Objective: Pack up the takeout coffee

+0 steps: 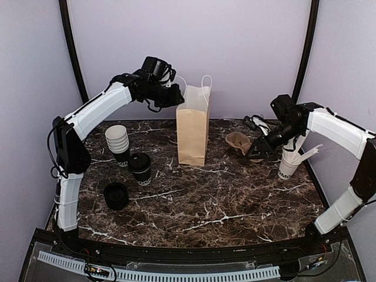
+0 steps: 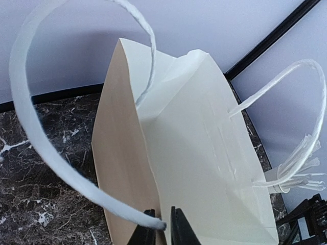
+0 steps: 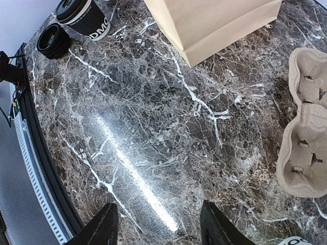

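- Top external view: one takeout coffee, a small black paper cup under a round black plastic lid, stands upright on the dark marble table, left of and nearer than the one tall brown paper bag. Its long axis is vertical, as is the bag's, and the bag's mouth sits well above the lid.
- The left gripper is up at the bag's top left corner, so the coffee lies below it and toward the arm bases. The left arm is the nearer one, since the bag stands between the coffee and the right gripper.
- Also here are one stack of lidless black-and-white cups just behind the coffee, one low black round lid pile in front of it, one brown pulp cup carrier, and one white cup of white stirrers. How many lids are in the pile I cannot tell.
- Left wrist view: the left gripper's jaws are nearly together, with the bag's top edge between them, which looks like a pinch on the paper. The bag has two white twisted-paper handles. The coffee is out of sight.
- Right wrist view: the right gripper's jaws stand apart over bare marble, holding nothing. The coffee is far off at the upper left and the carrier is at the right.
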### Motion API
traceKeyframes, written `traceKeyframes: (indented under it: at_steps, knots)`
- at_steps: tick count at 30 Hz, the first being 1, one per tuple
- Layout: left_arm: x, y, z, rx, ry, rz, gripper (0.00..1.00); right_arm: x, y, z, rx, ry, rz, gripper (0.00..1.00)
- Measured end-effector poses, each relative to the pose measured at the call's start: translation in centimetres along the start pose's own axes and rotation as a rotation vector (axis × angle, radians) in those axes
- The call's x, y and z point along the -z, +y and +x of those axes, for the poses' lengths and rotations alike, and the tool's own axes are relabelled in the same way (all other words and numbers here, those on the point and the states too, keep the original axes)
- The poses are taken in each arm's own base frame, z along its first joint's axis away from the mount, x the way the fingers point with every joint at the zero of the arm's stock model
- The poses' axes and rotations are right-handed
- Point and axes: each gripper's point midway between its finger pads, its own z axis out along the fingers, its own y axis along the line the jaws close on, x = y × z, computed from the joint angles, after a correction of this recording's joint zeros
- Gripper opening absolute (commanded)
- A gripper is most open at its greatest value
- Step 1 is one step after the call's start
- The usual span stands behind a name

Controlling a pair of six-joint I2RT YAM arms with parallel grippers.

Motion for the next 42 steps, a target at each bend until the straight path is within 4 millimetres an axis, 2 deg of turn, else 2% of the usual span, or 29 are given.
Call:
traceKeyframes:
  at_steps: [3, 8, 11, 13, 15, 21, 25, 35, 42]
  knots:
    - [0.1, -0.4, -0.1, -0.015, -0.002, 0.02, 0.01, 0.0, -0.2, -0.1, 0.003, -0.004, 0.009, 0.56]
    - [0.4, -0.7, 0.1, -0.053, 0.012, 0.034, 0.0, -0.2, -0.7, 0.0, -0.007, 0.008, 0.03, 0.55]
    - [1.4, -0.8, 0.7, -0.076, 0.034, 0.039, 0.0, -0.8, -1.8, 0.1, -0.026, 0.032, 0.059, 0.53]
    - [2.8, -0.8, 1.5, -0.086, 0.055, 0.047, 0.0, -1.2, -2.8, 0.0, -0.042, 0.048, 0.093, 0.53]
    - [5.0, -1.0, 2.9, -0.094, 0.088, 0.066, 0.0, -1.4, -4.0, -0.3, -0.055, 0.059, 0.137, 0.51]
    - [12.5, -3.7, 5.5, -0.107, 0.119, 0.24, 0.0, -1.8, -7.9, -1.6, -0.087, 0.082, 0.29, 0.47]
    - [15.2, -4.7, 7.0, -0.112, 0.137, 0.323, 0.0, -2.5, -9.9, -2.4, -0.095, 0.098, 0.345, 0.4]
    - [15.5, -5.4, 12.5, -0.122, 0.318, 0.451, 0.0, -5.0, -13.5, -2.6, -0.11, 0.155, 0.412, 0.39]
    - [16.0, -6.0, 13.9, -0.172, 0.362, 0.494, 0.02, -6.5, -15.6, -2.1, -0.132, 0.192, 0.458, 0.38]
